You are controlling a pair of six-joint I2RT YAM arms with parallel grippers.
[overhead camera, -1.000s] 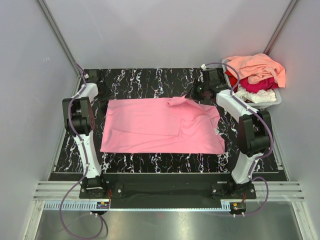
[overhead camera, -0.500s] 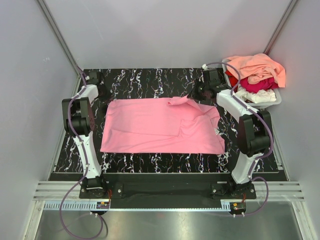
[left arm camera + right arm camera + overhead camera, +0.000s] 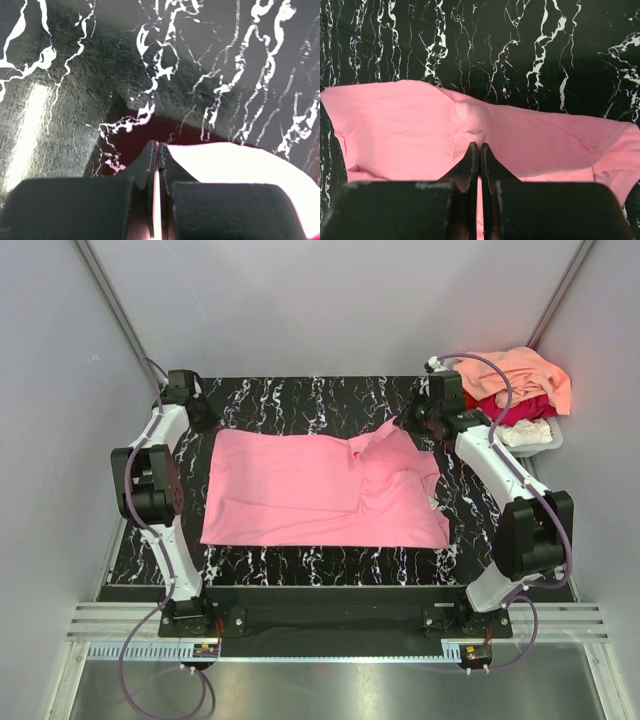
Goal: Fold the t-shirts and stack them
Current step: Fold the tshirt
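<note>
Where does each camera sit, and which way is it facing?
Top external: above and behind the bases, looking down at the table and pink t-shirt; the left arm and right arm show.
Left wrist: on the left arm, looking along the closed left gripper at the shirt's edge.
Right wrist: on the right arm, looking past the closed right gripper onto pink cloth.
Shared: all three show the pink t-shirt on the marbled table.
</note>
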